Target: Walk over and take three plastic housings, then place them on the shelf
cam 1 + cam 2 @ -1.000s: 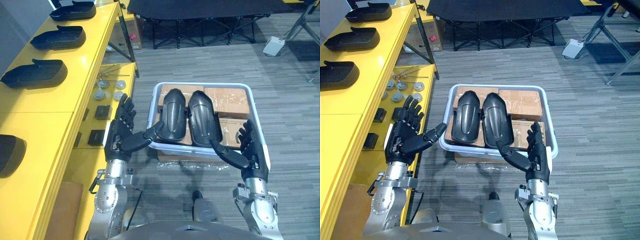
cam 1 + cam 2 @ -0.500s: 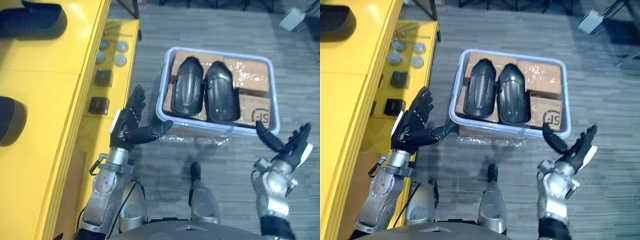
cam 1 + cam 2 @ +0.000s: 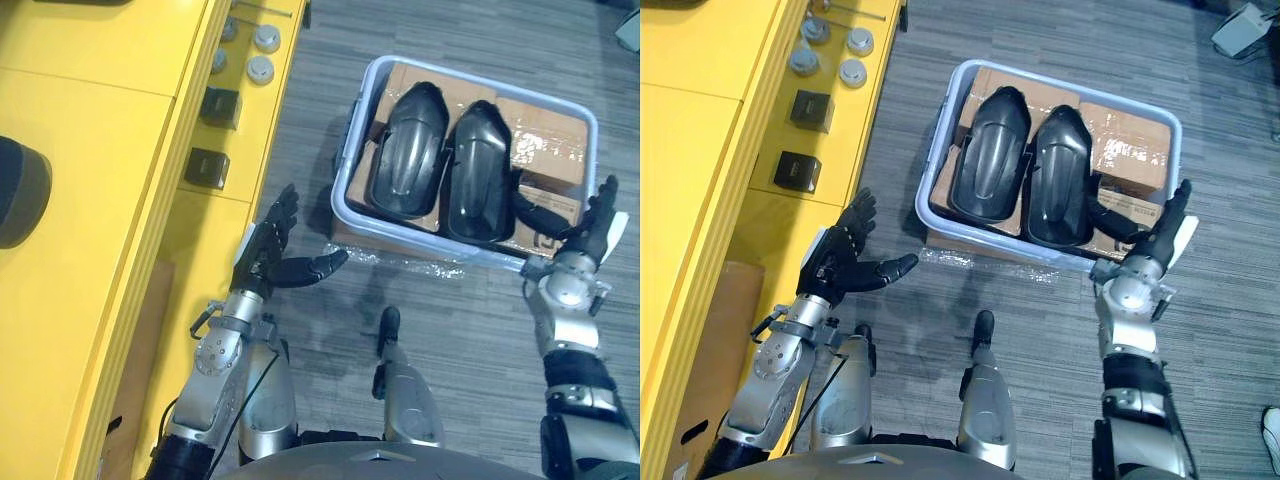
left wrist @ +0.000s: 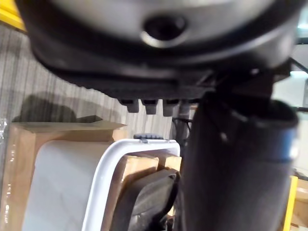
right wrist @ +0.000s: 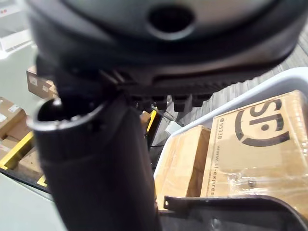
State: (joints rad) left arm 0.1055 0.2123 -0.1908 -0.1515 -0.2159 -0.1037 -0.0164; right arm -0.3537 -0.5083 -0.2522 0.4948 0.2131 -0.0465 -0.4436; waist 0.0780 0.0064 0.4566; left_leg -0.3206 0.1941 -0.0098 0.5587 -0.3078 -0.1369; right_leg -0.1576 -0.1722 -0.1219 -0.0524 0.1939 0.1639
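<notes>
Two housings (image 3: 405,165) (image 3: 480,185) lie between the spread robot hands (image 3: 264,254) (image 3: 598,228).

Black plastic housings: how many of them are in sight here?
3. The left housing and right housing lie side by side on cardboard boxes in the pale tub. A third housing, cut off at the view's edge, sits on the yellow shelf. Others may be hidden.

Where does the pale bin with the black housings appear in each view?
Left eye view: the bin at upper right.
Right eye view: the bin at upper centre.
Left wrist view: the bin, by its white rim, past the left hand.
Right wrist view: the bin, by its rim, beyond the right hand.
Shared landmark: the two black housings lying in it.
</notes>
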